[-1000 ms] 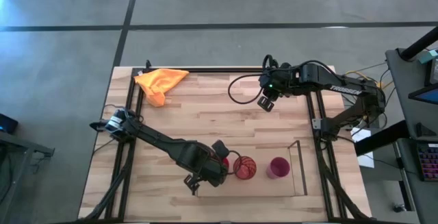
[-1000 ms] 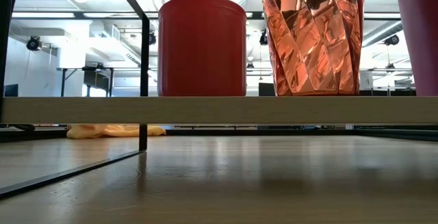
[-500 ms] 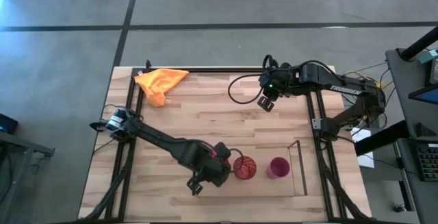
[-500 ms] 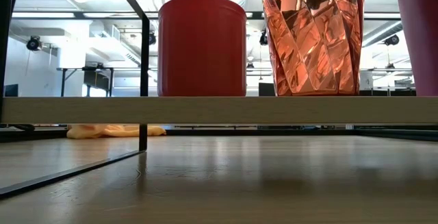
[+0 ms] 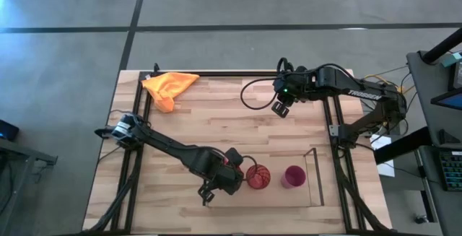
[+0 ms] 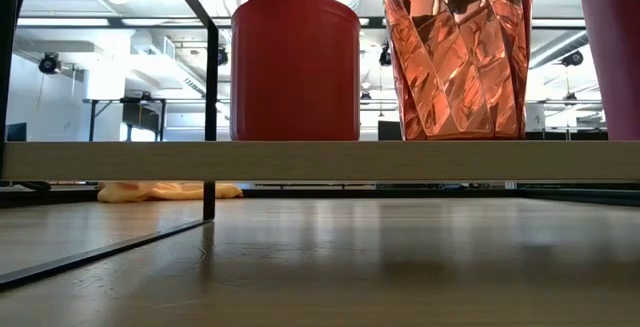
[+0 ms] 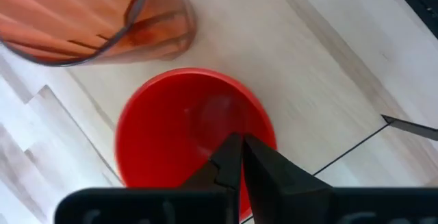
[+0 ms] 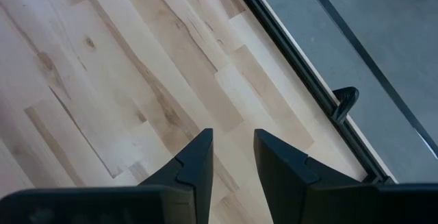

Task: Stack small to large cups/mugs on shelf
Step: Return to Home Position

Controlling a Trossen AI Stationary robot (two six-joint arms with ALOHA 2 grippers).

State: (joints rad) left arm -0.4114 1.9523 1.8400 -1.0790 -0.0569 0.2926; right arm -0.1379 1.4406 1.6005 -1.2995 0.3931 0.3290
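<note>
Along the table (image 5: 216,113) edge closest to the low camera, on the shelf (image 5: 281,198): job far from finished, the three cups still standing unstacked.

Raise the left arm straight up before swinging it back. Left gripper (image 7: 241,142) right above the mouth of the red mug (image 7: 171,135), fingers pressed together, pinching nothing. Keep them shut and clear of the rim. Avoid any sideways sweep at this height, for fear of clipping the mug or the orange cup (image 7: 89,18) just beside it. Go slowly, up first, then away from the row. Leave the right arm alone: right gripper (image 8: 231,136) over bare wood near the opposite edge of the table, well apart from the shelf, fingers spread, empty.

Counted, big to small:
- one table
- one shelf, raised above it
- two arms
- three drinking vessels in a row on the shelf: one pink tumbler (image 5: 293,176) on the right arm's side, one orange cup in the middle, one red mug on the left arm's side
- one yellow cloth (image 5: 168,88), crumpled at the far corner on the left arm's side, well apart from the cups
</note>
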